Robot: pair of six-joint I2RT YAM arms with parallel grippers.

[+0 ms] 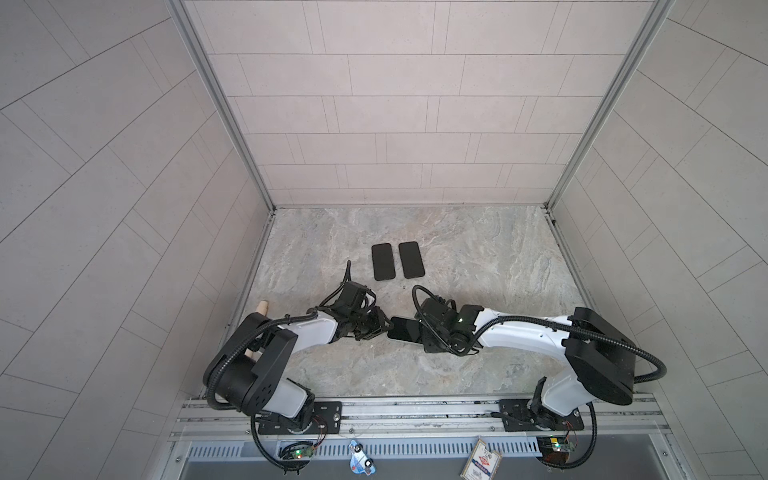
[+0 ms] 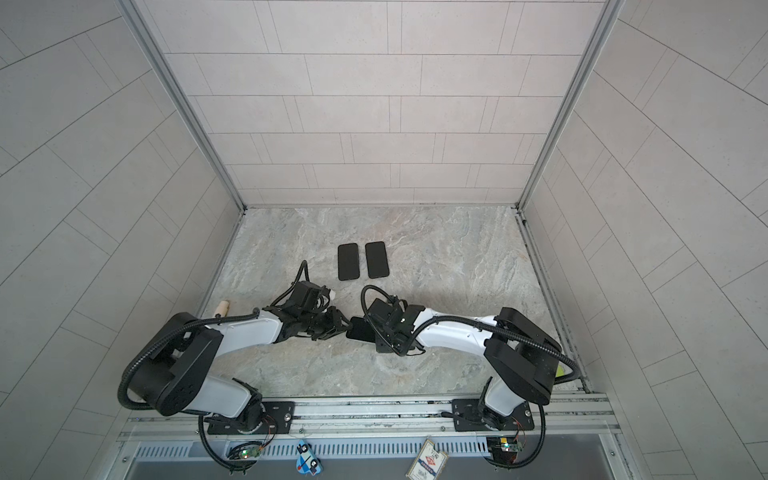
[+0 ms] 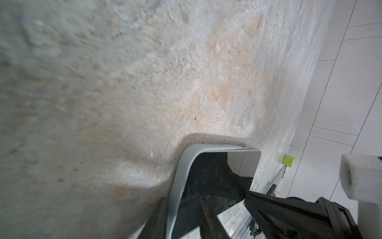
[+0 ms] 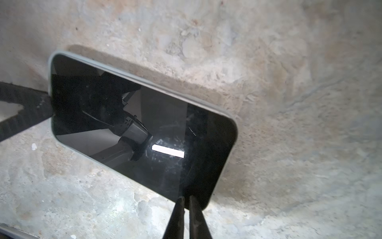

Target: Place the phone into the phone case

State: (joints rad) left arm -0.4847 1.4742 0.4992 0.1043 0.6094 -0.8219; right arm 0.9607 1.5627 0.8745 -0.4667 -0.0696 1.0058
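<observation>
**Marble-look tabletop, one phone, two grippers on it**

Tiled walls all round, marbled tabletop [image 1: 478, 257] in the middle. Quick count: one phone [image 1: 403, 330], glossy dark screen with a pale rim, sitting a bit toward 6 o'clock from the table's centre. Left gripper [image 3: 183, 211] has narrow jaws clamped on one end, and right gripper [image 4: 186, 201] has its jaws almost together, at the other end. Two black phone-sized slabs [image 1: 382, 262] [image 1: 411, 259] lie flat side by side at the phone's 12 o'clock, well apart from it. Can't tell if either is a case. Two hang tags [image 1: 360, 457] [image 1: 481, 458] on the front rail, print too small to read.
</observation>
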